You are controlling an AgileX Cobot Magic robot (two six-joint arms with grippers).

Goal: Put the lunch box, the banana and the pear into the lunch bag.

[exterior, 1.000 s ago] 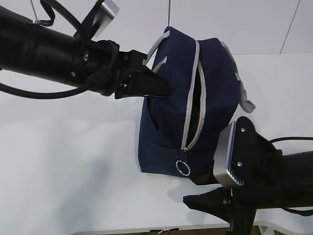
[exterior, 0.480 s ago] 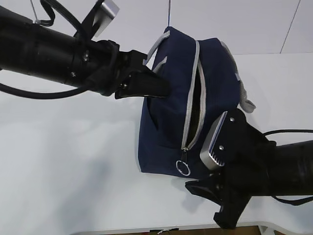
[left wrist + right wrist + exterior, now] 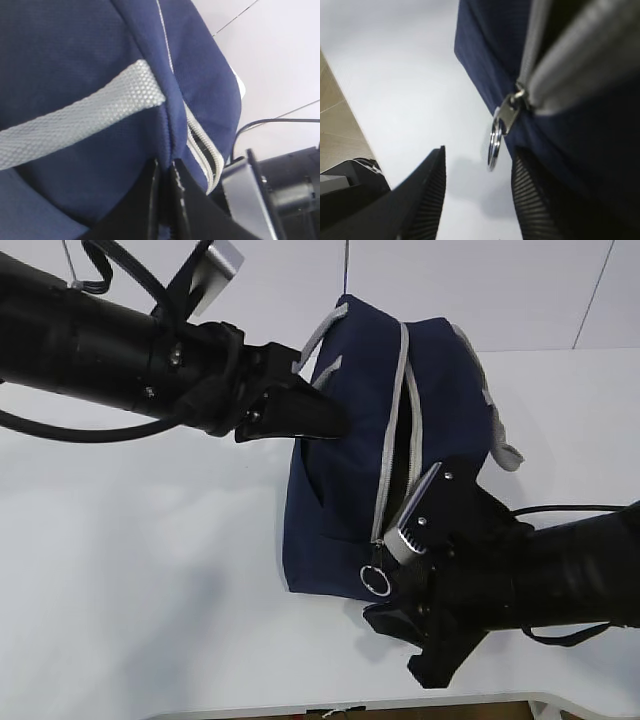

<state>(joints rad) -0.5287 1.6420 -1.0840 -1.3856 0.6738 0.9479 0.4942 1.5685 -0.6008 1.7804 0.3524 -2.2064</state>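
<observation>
The navy lunch bag (image 3: pixel 340 490) stands on the white table, its grey zipper (image 3: pixel 395 440) partly open. The ring pull (image 3: pixel 376 582) hangs at the zipper's near end. My left gripper (image 3: pixel 335 420) is shut on a fold of the bag's fabric (image 3: pixel 167 165) beside a grey webbing handle (image 3: pixel 90 115). My right gripper (image 3: pixel 392 645) is open, close in front of the bag's lower end. In the right wrist view the ring pull (image 3: pixel 495 145) hangs just above the gap between the open fingers of this gripper (image 3: pixel 479 167). The lunch box, banana and pear are out of view.
The white table (image 3: pixel 140 570) stretches to the left of the bag, and its front edge (image 3: pixel 250 710) runs along the bottom. The table edge and wooden floor (image 3: pixel 340 130) show at the left of the right wrist view. The right arm's silver camera mount (image 3: pixel 245 195) sits close beside the zipper's near end.
My right gripper has moved left and up, from the lower right toward the bag's ring pull. The left gripper and the bag have not moved.
</observation>
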